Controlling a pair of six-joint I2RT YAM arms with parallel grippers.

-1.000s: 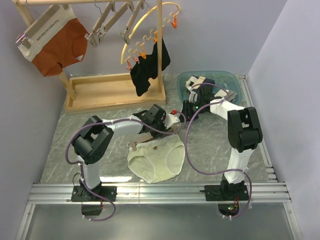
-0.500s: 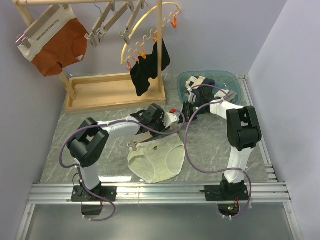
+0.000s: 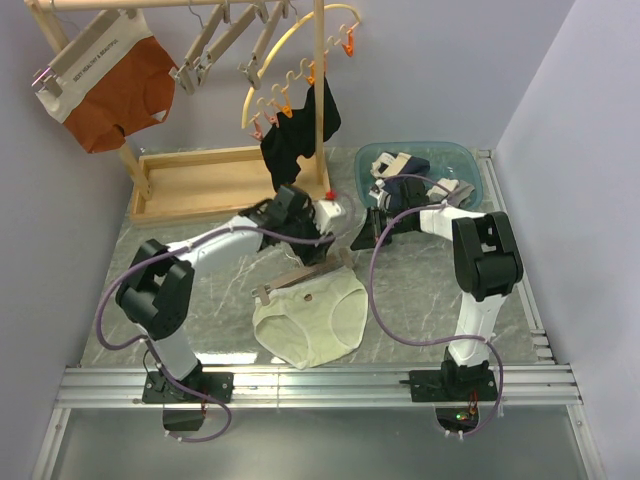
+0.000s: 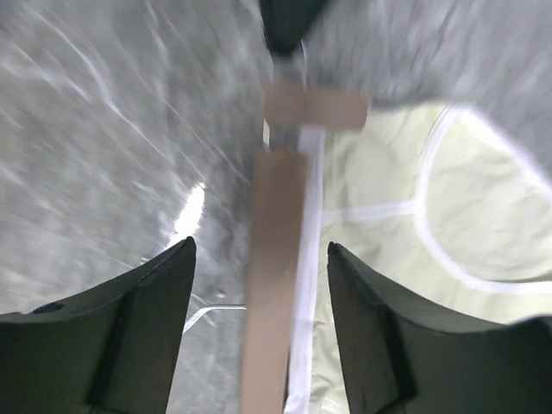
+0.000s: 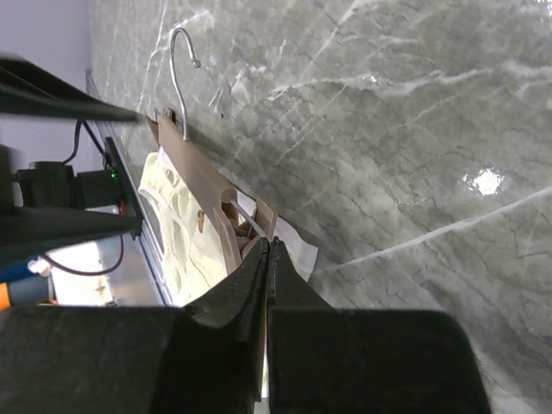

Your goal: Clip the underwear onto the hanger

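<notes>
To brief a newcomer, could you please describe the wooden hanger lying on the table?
Start at the grey marble-patterned tabletop, then find the pale cream-yellow briefs lying flat near its front middle. The straight light-wood bar hanger with metal hook lies along their waistband; unlike its lookalikes hanging from the wooden rack behind, it alone lies on the table.

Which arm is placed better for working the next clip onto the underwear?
Right, probably: the right gripper, shut, has its tips at the end clip of the hanger, beside the underwear. The left gripper hangs open above the hanger.
</notes>
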